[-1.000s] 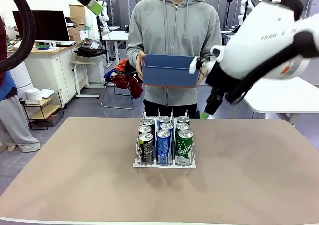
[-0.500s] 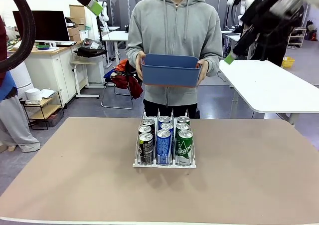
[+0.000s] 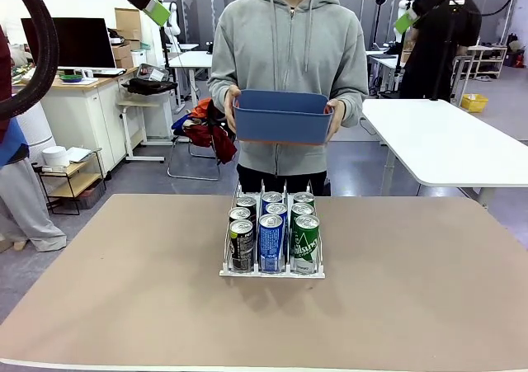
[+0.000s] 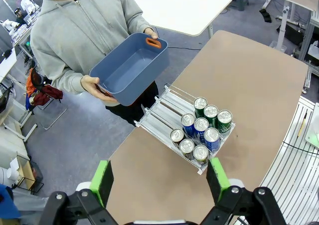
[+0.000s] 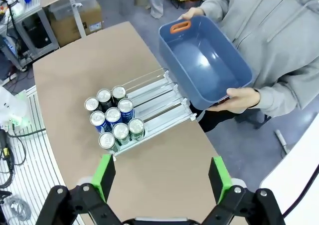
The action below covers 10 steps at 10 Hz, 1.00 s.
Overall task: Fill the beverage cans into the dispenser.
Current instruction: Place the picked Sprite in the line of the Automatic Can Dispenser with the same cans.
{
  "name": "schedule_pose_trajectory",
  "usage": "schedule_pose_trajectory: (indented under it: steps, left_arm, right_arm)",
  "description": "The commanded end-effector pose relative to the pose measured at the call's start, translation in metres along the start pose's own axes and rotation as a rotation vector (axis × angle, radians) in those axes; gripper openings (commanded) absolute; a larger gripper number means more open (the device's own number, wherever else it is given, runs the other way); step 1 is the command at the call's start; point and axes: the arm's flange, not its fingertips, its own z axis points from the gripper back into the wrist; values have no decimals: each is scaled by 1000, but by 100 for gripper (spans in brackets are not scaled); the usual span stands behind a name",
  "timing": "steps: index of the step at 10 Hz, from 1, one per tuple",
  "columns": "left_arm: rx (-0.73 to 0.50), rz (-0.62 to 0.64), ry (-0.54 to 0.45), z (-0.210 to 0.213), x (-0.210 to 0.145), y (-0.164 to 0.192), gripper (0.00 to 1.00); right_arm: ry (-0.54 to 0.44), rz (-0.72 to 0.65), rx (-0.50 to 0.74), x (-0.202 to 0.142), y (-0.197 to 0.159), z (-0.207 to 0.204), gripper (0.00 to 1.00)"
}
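Note:
The dispenser point(image 3: 272, 270), a white wire rack, stands mid-table with several beverage cans in its three lanes: black point(image 3: 242, 244), blue point(image 3: 271, 242) and green point(image 3: 304, 242) ones at the front. High above it, my left gripper point(image 4: 159, 179) is open and holds nothing, looking down on the rack point(image 4: 158, 116) and its cans point(image 4: 202, 134). My right gripper point(image 5: 162, 177) is also open and bare, high over the rack point(image 5: 160, 101) and cans point(image 5: 113, 122). In the front view a green fingertip of each arm shows at the top left point(image 3: 157, 11) and top right point(image 3: 403, 21).
A person at the far edge holds a blue bin point(image 3: 283, 116) with nothing in it at chest height, behind and above the rack. A white table point(image 3: 450, 141) stands back right, and a desk with a monitor point(image 3: 78, 42) back left. Bare tabletop point(image 3: 412, 289) surrounds the rack.
My right arm has swung up from in front of the person's bin to the top right corner. The left arm, cans, rack and bin have stayed put.

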Motion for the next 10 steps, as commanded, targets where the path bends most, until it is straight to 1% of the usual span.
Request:
schedule_pose_trajectory:
  steps: [1, 2, 3, 4, 10]
  left_arm:
    - [-19, -6, -5, 0, -2, 2, 100]
    - [-19, -6, -5, 0, -2, 2, 100]
    - [-19, -6, -5, 0, -2, 2, 100]
    - [-19, -6, -5, 0, -2, 2, 100]
    - [-19, -6, -5, 0, -2, 2, 100]
  right_arm:
    - [-37, 0, 15, 1, -3, 3, 100]
    - [-41, -6, 12, 2, -3, 5, 100]
    - [-25, -4, 13, 2, -6, -2, 100]
    - [-21, -1, -6, 4, 0, 8, 100]
    - [-21, -1, -6, 4, 0, 8, 100]
